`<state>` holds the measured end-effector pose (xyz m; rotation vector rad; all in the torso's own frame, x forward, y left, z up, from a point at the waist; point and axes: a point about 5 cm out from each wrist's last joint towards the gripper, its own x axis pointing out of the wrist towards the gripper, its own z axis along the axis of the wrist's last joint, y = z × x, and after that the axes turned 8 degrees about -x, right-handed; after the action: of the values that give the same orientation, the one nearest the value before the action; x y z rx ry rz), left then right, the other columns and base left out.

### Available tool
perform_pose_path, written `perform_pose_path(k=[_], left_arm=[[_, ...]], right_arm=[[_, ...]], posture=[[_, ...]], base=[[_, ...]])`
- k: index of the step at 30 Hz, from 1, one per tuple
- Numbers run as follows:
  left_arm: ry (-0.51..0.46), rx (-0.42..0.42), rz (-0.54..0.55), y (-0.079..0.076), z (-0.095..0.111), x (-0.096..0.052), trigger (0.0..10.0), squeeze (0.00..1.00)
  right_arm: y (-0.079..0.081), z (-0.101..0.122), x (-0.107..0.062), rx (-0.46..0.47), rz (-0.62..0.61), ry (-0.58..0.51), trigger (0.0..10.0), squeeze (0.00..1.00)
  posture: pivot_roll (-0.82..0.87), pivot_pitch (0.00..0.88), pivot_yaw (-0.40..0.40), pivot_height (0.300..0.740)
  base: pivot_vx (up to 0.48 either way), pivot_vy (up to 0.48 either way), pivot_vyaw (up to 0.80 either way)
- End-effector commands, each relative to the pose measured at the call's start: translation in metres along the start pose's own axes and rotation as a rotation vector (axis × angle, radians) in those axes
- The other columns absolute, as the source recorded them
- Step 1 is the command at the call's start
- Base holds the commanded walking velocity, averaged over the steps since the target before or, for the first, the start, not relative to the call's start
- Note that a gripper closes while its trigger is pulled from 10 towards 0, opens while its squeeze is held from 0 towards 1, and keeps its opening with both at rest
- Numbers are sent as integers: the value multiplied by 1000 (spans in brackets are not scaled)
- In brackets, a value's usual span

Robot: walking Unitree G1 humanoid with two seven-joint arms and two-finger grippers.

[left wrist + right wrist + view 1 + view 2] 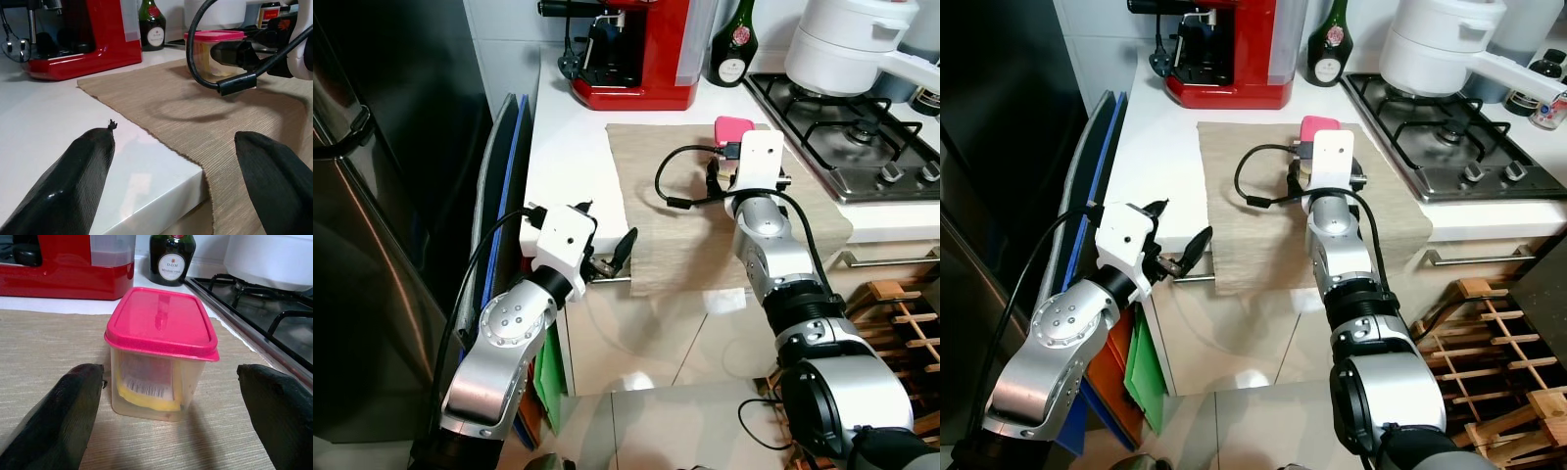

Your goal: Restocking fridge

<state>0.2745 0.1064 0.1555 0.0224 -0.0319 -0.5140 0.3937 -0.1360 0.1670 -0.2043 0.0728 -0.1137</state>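
A clear container with a pink lid (161, 352) and yellow contents stands on a beige mat (675, 215) on the white counter. My right gripper (168, 372) is open just in front of it, one black finger to each side, not touching. The container's lid (734, 128) shows behind the right wrist. Lower down, my left gripper (605, 227) is open at the counter's front edge by the mat's left corner, holding nothing. The dark steel fridge (372, 245) stands at the far left with its door shut.
A red coffee machine (636, 49) and a green bottle (734, 39) stand at the back of the counter. A white pot (847, 44) sits on the gas hob (842, 137) to the right. Flat trays (504, 196) stand between fridge and counter. A wooden rack (901, 323) is low right.
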Motion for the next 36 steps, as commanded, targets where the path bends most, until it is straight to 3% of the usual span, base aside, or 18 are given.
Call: perform_pose_path(k=[1, 19, 25, 26, 27, 28, 29, 36], left_arm=[[-7, 18, -16, -2, 2, 1, 10000, 0], [0, 21, -11, -3, 1, -1, 10000, 0], [0, 19, -8, -3, 1, 0, 10000, 0], [0, 18, -7, -2, 1, 0, 10000, 0], [-1, 18, -6, -2, 1, 0, 10000, 0], [-1, 18, -5, -3, 1, 0, 10000, 0], [-1, 18, -5, -3, 1, 0, 10000, 0], [1, 16, -2, -2, 0, 0, 10000, 0]], right_arm=[[-5, 3, 3, 33, -17, 1, 10000, 0], [-5, -3, 10, 79, 19, 73, 10000, 0], [-3, 2, 12, 67, 58, 48, 10000, 0], [-4, 3, 13, 66, 53, 43, 10000, 43], [-6, 4, 14, 66, 41, 38, 10000, 612], [-7, 4, 14, 67, 36, 37, 10000, 612], [-8, 4, 14, 67, 34, 38, 10000, 1000], [-13, 5, 16, 60, 16, 41, 10000, 1000]], posture=[[52, 0, -43, 740], [61, 7, -44, 740], [62, 12, -44, 740], [62, 12, -44, 740], [63, 18, -46, 740], [63, 18, -46, 740], [63, 18, -46, 740], [61, 23, -44, 740]], base=[[0, 0, 0], [0, 0, 0], [0, 0, 0], [0, 0, 0], [0, 0, 0], [0, 0, 0], [0, 0, 0], [0, 0, 0]])
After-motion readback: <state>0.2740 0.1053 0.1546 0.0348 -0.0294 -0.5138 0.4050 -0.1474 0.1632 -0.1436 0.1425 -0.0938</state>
